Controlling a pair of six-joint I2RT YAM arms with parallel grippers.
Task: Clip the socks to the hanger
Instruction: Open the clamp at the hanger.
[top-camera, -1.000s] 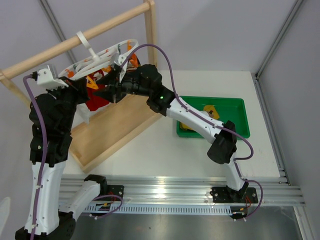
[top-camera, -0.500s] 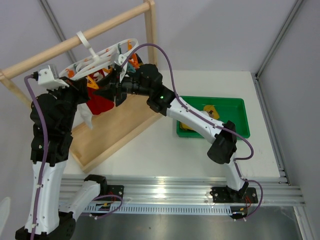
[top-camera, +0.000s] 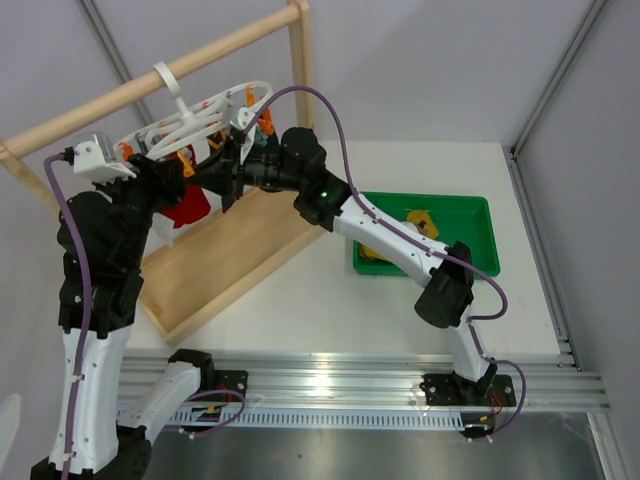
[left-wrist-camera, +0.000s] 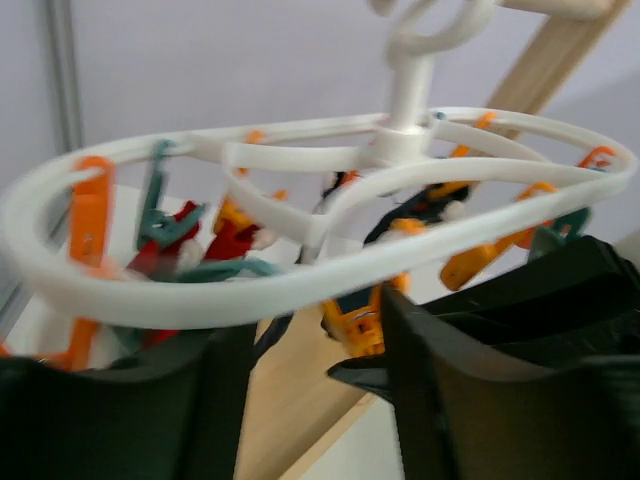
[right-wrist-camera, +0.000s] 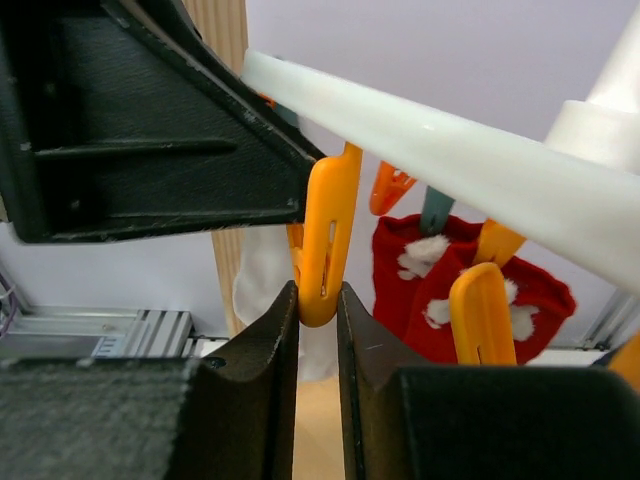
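**Right arm pinches a peg on the hanger; yellow socks wait in the bin**

The hanger (top-camera: 205, 115) hangs by its hook from the top bar of the wooden rack (top-camera: 150, 85), at the far left of the tabletop (top-camera: 330, 300). In the right wrist view, the right end effector (right-wrist-camera: 318, 300) is clamped on the lower end of an orange peg (right-wrist-camera: 328, 215) that hangs from the white frame. Behind the peg hang a white sock (right-wrist-camera: 262, 285) and a red sock (right-wrist-camera: 450, 270) with white spots. The left end effector (left-wrist-camera: 308, 345) sits just under the frame's rim. Its fingers are spread wide apart with nothing visible between them.

This looks like the peg-handling step: one peg is gripped, but no sock is at its mouth. The next move likely calls for fetching a sock and bringing its cuff to a peg that is squeezed open. The frame would have to be steadied so it does not swing.

The green bin (top-camera: 480, 205), to the right on the tabletop, holds a mustard-yellow sock (top-camera: 421, 221). A second patch of yellow shows beside the right arm, which partly hides it. The rack's tray base (top-camera: 230, 260) shows bare wood where it is visible.
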